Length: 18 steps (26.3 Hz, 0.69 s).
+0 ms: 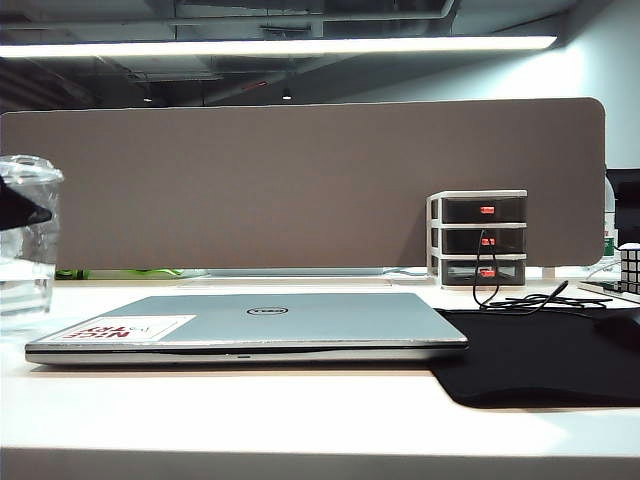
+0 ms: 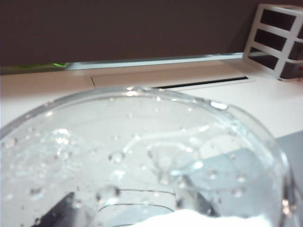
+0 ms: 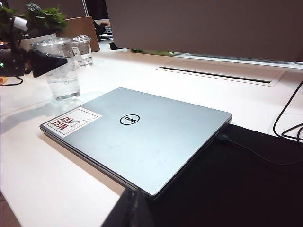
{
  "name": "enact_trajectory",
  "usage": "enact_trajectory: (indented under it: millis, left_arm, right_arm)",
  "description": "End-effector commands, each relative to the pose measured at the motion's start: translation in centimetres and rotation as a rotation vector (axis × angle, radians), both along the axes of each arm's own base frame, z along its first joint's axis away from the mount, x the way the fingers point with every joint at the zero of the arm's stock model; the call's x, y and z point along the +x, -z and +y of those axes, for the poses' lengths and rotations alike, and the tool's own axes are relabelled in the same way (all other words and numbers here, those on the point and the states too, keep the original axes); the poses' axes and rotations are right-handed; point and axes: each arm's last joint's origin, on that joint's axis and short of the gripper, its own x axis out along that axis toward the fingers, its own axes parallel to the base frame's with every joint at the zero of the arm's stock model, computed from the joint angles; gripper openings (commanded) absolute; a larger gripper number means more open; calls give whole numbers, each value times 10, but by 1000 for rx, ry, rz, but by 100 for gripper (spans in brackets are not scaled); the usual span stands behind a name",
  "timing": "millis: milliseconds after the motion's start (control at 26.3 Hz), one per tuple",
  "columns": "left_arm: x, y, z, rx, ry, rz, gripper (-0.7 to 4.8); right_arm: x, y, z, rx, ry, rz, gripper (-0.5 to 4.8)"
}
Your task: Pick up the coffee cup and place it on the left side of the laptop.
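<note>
The clear lidded plastic coffee cup (image 3: 61, 71) stands on the counter (image 1: 300, 415) near its left edge, beside the closed silver-grey laptop (image 1: 300, 322). The left tool (image 3: 45, 64) brackets its rim, grip unclear; judging by this, a grasp comes next. The right tool (image 3: 129, 210) idles, state unclear.

The exterior view sits low, facing the laptop (image 1: 250, 325) edge-on; the right wrist view shares it obliquely.

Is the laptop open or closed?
Closed. The laptop lies flat on the table, lid down, its round logo and sticker facing up; no screen or keys show.

An office: desk partition (image 1: 300, 180), laptop (image 1: 260, 325), drawer organizer (image 1: 480, 238).
</note>
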Motion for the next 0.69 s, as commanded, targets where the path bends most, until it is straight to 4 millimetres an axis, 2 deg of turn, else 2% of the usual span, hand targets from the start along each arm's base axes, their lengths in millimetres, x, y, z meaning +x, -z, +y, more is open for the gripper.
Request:
enact_trajectory:
  millis: [38,381,685]
  left_arm:
    - [-5,-5,0,38,-23,-91,305]
    - [-28,15,-6,90,-80,-68,305]
    - [-30,19,-6,92,-86,-51,305]
  right_arm:
    - [0,1,0,-2,-7,-6,-1]
    - [0,1,0,-3,-7,-6,0]
    - [0,1,0,-3,-10,-6,0]
